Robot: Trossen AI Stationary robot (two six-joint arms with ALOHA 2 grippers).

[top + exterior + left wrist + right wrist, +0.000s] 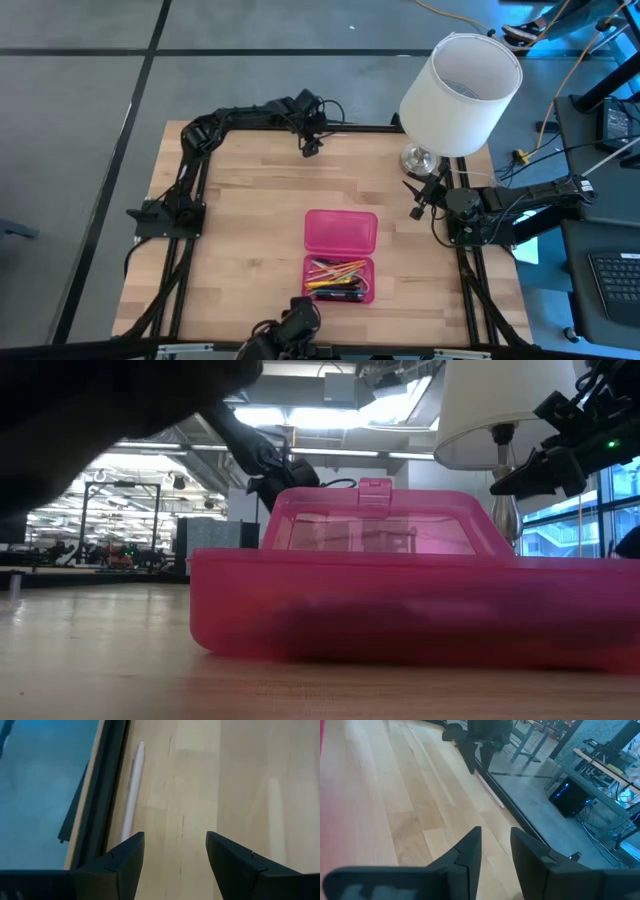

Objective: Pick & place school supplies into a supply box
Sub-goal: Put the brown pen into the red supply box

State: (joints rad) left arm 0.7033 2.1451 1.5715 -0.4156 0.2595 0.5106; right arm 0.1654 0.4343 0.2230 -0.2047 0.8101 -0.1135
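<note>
I see the supply box [340,232] lying open on the pale wooden table [240,230], a little right of centre toward the near edge: translucent pink plastic, flat, with rounded corners, its lid laid back on the far side. The near tray holds the school supplies [336,279], a loose bundle of thin yellow, orange and dark sticks; I cannot separate single items. From table height the box wall is frosted and the contents show only as a dark smear. My left claw [311,148] hangs over the far edge of the table, fingers spread and holding nothing; just beyond it a thin white pen [133,790] lies along the black frame rail [107,795]. My right claw [416,211] sits at the right edge near the lamp's chrome base [418,158], fingers part-way apart with nothing between them. The white drum lampshade [460,92] hides the stem from above.
</note>
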